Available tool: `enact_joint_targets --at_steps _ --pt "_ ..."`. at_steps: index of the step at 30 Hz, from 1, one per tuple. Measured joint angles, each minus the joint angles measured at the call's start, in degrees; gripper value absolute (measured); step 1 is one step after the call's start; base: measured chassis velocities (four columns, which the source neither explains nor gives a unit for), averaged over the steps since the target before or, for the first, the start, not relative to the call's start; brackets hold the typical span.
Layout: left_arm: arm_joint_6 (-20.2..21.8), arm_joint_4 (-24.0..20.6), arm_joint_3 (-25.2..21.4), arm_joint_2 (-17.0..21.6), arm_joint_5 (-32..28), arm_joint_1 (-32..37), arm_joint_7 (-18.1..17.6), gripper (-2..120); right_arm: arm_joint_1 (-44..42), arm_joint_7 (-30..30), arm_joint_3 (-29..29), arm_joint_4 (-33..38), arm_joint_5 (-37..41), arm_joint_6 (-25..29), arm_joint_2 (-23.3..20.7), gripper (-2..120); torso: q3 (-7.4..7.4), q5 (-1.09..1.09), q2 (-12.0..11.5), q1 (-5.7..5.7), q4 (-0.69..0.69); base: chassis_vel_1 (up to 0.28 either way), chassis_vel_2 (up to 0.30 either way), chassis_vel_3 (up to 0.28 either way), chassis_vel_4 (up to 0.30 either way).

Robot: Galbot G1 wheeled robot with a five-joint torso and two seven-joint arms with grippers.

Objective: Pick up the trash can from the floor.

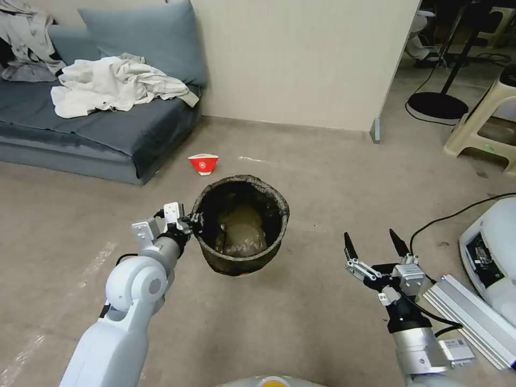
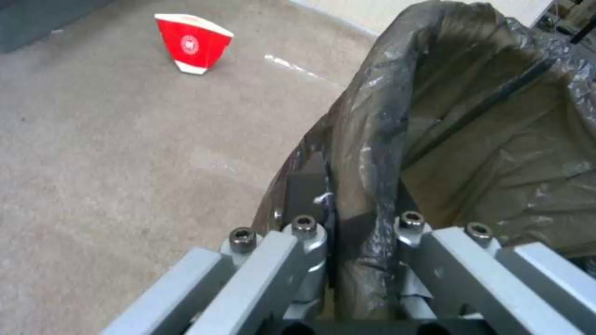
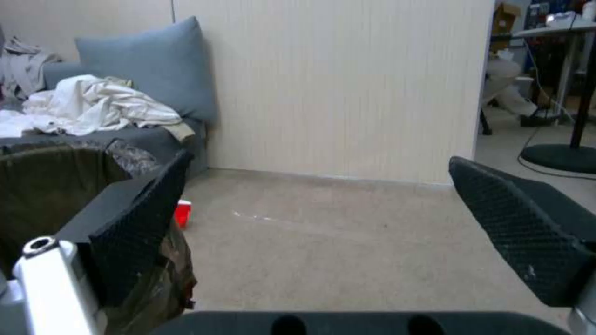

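Left gripper [image 1: 194, 221]: pinching the bag-covered rim of the trash can [image 1: 242, 231] (one finger inside, one outside).
Trash can: tilted, above the floor [image 1: 301, 306].
Right gripper [image 1: 375, 244]: fingers wide apart, holding nothing.

Red paper bowl [image 1: 203, 163] near grey sofa [image 1: 107, 129]; plastic stool [image 1: 486, 126] far right.

The trash can [image 1: 241, 232], round and lined with a dark brownish bag folded over its rim, hangs tilted above the beige floor [image 1: 301, 317], with the left gripper [image 1: 192, 221] clamped on its left rim.
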Motion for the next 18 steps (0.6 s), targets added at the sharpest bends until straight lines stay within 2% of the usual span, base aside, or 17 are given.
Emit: enact_joint_targets --at_steps 18 --pt "0.89 -2.15 -1.08 -0.22 -2.3 0.73 -0.77 4 0.5 -0.03 0.18 -0.46 0.67 -0.21 -0.24 100 -0.01 0.0 0.0 0.0 0.0 0.0 0.0 0.0 0.0"
